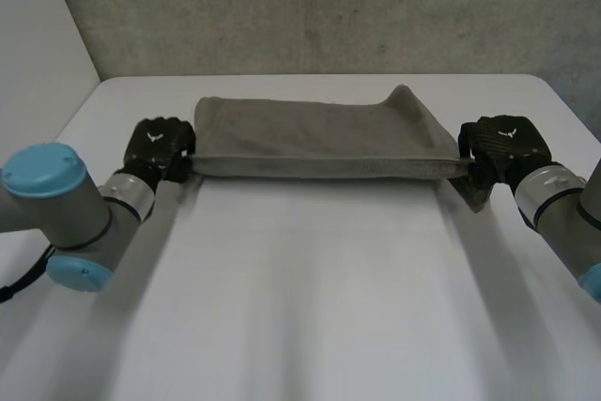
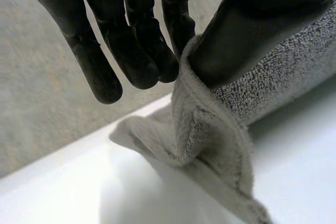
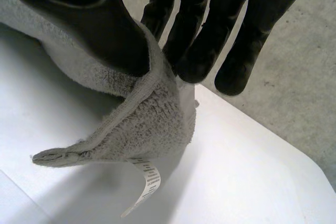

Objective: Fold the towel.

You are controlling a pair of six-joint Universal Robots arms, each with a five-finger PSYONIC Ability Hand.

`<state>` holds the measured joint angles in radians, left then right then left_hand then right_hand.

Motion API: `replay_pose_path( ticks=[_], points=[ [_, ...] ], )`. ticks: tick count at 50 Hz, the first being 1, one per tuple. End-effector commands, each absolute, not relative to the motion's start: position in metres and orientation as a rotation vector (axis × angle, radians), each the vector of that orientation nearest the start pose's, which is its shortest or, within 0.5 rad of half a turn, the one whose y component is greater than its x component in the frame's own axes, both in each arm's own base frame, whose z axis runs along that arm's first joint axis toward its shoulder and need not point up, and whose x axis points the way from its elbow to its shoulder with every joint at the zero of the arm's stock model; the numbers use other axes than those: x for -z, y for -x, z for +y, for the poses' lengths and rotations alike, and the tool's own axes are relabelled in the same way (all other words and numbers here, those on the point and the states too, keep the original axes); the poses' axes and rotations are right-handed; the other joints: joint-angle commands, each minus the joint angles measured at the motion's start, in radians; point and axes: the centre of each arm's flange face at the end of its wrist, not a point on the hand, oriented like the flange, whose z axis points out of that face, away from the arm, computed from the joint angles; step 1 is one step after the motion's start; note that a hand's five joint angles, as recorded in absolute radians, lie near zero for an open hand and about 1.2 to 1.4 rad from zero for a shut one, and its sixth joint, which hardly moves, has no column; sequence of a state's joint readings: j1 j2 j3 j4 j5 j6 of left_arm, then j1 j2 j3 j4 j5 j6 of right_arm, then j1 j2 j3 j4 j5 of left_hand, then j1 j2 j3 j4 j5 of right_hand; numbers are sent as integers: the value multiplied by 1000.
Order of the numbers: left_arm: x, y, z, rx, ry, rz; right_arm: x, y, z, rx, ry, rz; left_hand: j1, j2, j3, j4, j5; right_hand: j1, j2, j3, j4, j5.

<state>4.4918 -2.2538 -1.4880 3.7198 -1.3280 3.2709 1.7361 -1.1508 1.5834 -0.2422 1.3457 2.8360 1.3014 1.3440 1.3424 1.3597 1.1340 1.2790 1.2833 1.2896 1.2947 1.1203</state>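
Left robot hand [image 1: 160, 146], right robot hand [image 1: 505, 145]: each pinches a near corner of the towel [image 1: 310, 133], its edge stretched taut over the far half of the surface [image 1: 310, 307], presumably for an even fold.

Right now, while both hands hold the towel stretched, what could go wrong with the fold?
1. The left hand and right hand each pinch the towel close to its hem, near a corner; pulled taut, it may slip out.
2. The towel's far right part rises in a crumpled peak, so the folded edges may land unevenly on the table.
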Motion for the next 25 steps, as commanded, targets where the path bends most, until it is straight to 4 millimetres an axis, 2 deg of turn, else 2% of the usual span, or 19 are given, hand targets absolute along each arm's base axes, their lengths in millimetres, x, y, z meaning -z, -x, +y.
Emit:
replay_pose_path(
  ticks=[1,8,10,11,12,16,19,21,25],
  points=[
    [-153,225,-376,2372,-632,2257,-165,-210,-340,1881,773,2283,95,52,54,37,88,-409,-413,-420,-425,-425],
    [-150,222,-374,2355,-623,2267,-145,-211,-342,1762,785,2359,95,52,54,37,88,-510,-514,-521,-526,-526],
    [-150,222,-374,2353,-623,2268,-145,-211,-341,1735,787,2373,95,52,54,37,88,-344,-348,-355,-360,-360],
    [-150,222,-373,2351,-621,2270,-145,-211,-341,1735,787,2373,95,52,54,37,88,-343,-347,-353,-358,-358],
    [-150,222,-373,2351,-621,2270,-147,-210,-341,1738,785,2373,95,52,54,37,88,-165,-170,-176,-181,-181],
    [-154,221,-373,2357,-615,2263,-156,-210,-340,1765,778,2358,95,52,54,37,88,-70,-74,-80,-85,-85],
    [-157,220,-369,2359,-617,2261,-166,-209,-338,1794,768,2338,95,52,54,37,88,-149,-153,-159,-165,-165],
    [-157,220,-368,2358,-619,2264,-166,-210,-336,1789,768,2336,95,52,54,37,88,-435,-439,-446,-451,-451],
    [-158,220,-365,2361,-621,2262,-162,-212,-334,1772,773,2343,95,52,54,37,88,-492,-497,-503,-508,-508]
  ],
)
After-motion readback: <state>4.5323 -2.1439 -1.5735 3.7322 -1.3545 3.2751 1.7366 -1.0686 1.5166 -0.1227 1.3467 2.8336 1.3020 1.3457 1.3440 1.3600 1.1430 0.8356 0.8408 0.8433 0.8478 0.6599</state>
